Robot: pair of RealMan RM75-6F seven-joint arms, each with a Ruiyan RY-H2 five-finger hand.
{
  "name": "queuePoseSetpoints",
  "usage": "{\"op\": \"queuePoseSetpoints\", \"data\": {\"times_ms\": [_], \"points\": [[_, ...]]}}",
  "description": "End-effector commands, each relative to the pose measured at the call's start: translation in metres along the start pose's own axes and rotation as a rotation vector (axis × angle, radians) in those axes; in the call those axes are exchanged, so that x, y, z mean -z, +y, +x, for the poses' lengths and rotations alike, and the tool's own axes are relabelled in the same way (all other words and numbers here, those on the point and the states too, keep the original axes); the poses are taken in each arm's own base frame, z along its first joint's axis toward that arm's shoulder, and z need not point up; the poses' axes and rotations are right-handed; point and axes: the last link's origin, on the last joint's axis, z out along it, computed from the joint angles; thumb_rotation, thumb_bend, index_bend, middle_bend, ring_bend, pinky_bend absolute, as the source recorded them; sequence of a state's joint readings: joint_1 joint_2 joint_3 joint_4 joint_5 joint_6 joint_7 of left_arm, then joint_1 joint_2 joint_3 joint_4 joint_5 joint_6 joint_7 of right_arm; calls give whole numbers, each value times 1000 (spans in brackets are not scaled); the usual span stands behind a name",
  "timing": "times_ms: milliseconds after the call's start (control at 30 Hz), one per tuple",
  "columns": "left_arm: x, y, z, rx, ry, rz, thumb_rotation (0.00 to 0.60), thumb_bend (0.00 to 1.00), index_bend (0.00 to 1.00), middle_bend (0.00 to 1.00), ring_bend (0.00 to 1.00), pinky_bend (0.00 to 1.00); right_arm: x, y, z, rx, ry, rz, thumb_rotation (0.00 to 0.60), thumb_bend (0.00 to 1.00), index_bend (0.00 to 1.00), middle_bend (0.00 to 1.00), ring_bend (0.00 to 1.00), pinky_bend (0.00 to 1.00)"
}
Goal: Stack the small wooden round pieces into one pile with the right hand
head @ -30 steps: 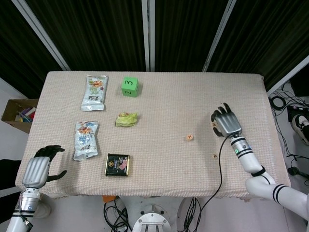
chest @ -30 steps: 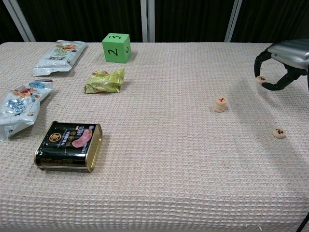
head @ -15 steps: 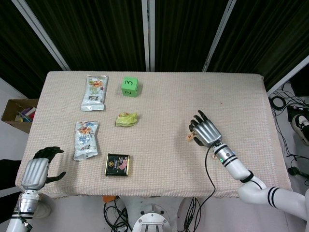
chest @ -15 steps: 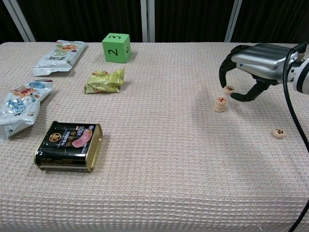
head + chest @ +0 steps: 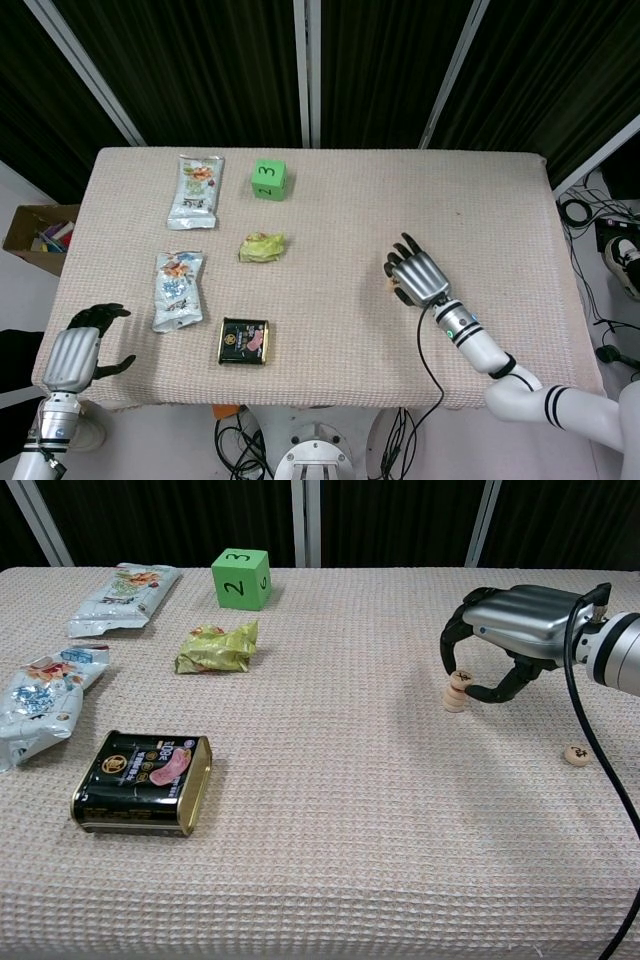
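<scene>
Right hand (image 5: 505, 630): fingers curled over the pile, grasping the top disc (image 5: 461, 678)
Pile (image 5: 456, 694): mid-right of table (image 5: 330, 880)
Loose disc (image 5: 574, 754): nearer, further right
Left hand (image 5: 80, 350): released, near-left edge

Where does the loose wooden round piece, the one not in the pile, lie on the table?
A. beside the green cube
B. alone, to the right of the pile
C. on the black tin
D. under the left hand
B: the loose wooden round piece lies alone on the cloth, right of the pile.
</scene>
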State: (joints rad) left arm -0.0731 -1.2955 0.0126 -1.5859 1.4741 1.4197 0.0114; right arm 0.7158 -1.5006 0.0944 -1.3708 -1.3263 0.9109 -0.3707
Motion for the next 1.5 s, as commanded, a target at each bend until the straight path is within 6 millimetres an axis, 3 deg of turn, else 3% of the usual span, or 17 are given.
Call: {"op": "queuePoseSetpoints", "data": {"times_ms": [33, 533, 1033, 1133, 1267, 1500], "points": [[0, 0, 0, 0, -1, -1, 600, 146, 296, 211, 156, 192, 1, 0, -1, 1, -2, 0, 600, 362, 468, 301, 117, 69], [1, -1, -1, 3, -5, 2, 600, 146, 296, 211, 156, 192, -2, -1, -4, 22, -7, 3, 600, 347, 437, 298, 117, 69], [0, -1, 0, 3, -6, 1, 600, 146, 296, 211, 156, 192, 5, 1, 1, 9, 28, -8, 600, 256, 378, 291, 117, 69], [1, -2, 0, 7, -2, 4, 600, 146, 296, 211, 156, 192, 23, 9, 6, -19, 74, -34, 600, 254, 370, 289, 116, 67], [1, -3, -1, 8, -5, 4, 600, 146, 296, 211, 156, 192, 67, 28, 7, -65, 120, -100, 600, 255, 369, 289, 110, 64], [-3, 3, 1, 3, 1, -27, 600, 146, 296, 211, 156, 192, 130, 42, -19, -83, 44, -167, 600, 255, 367, 311, 110, 90]]}}
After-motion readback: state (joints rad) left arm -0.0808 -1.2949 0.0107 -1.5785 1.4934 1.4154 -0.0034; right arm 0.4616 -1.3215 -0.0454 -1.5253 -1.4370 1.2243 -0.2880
